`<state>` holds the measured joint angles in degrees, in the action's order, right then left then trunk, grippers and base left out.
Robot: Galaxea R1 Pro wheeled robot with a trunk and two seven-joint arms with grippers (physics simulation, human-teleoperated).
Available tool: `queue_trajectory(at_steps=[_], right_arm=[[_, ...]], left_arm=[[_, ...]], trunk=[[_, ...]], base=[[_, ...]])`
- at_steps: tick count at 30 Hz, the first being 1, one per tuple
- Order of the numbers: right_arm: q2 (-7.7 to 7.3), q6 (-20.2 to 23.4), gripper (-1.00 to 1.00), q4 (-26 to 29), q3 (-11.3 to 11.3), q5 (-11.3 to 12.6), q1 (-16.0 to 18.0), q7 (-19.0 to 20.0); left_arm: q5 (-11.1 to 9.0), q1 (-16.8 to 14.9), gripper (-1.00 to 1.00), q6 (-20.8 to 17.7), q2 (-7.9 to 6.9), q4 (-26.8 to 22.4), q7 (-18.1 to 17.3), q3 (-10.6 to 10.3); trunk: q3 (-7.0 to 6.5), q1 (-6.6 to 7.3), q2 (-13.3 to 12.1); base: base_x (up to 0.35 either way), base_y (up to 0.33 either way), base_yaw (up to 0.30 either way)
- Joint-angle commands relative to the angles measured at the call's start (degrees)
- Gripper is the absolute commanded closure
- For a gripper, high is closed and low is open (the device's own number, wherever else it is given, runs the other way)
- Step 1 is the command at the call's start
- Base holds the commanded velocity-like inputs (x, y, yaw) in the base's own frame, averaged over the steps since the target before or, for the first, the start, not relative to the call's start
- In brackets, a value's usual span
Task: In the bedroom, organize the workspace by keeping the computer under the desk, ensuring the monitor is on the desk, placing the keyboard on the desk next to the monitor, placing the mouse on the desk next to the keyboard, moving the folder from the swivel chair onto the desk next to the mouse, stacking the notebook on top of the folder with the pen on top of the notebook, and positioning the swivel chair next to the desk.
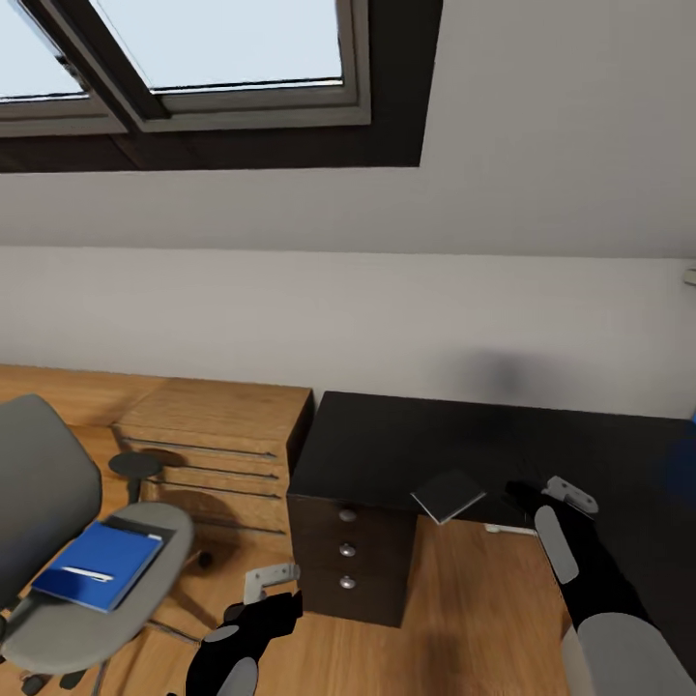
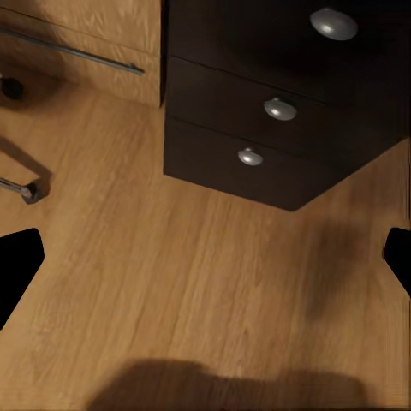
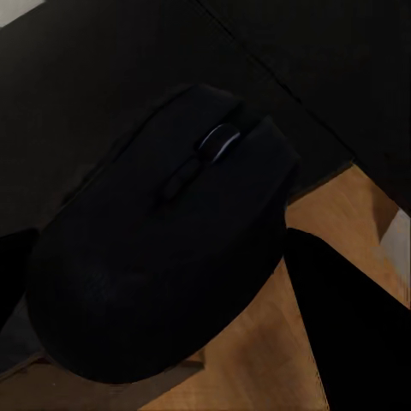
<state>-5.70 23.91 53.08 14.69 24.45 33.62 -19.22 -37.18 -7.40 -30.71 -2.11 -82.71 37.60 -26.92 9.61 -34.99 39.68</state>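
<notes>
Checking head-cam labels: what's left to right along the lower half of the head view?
Swivel chair with folder → wooden dresser → left gripper → desk pedestal → notebook → right gripper.

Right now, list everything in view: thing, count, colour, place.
desk: 1, glossy black, against the wall
drawer pedestal: 1, black, three silver knobs, under the desk's left end
notebook: 1, grey, at the desk's front edge
mouse: 1, black, close before the right wrist camera, at the desk edge
dresser: 1, light wood, left of the desk
swivel chair: 1, grey, far left
folder: 1, blue, on the chair seat
pen: 1, whitish, on the folder
skylight: 1, top left
left gripper: low over the floor, open
right gripper: at the desk's front edge, on the mouse
</notes>
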Motion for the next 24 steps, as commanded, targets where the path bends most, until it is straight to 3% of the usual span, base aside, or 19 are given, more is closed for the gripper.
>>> queue_trajectory(at_steps=[1,24], right_arm=[[-0.31,0.2,1.00,0.1,0.0,0.6,0.0,-0.4],[-0.54,0.2,1.00,0.0,-0.1,0.6,0.0,-0.2]], left_arm=[[-0.5,-0.1,-1.00,0.0,-0.06,-0.1,0.6,-0.2],[-0.6,-0.1,-1.00,0.0,-0.09,-0.1,0.6,-0.2]], trunk=[[0.07,-0.02,0.1],[-0.06,-0.02,0.1]], base=[[0.000,0.000,-0.280],[0.000,0.000,-0.286]])
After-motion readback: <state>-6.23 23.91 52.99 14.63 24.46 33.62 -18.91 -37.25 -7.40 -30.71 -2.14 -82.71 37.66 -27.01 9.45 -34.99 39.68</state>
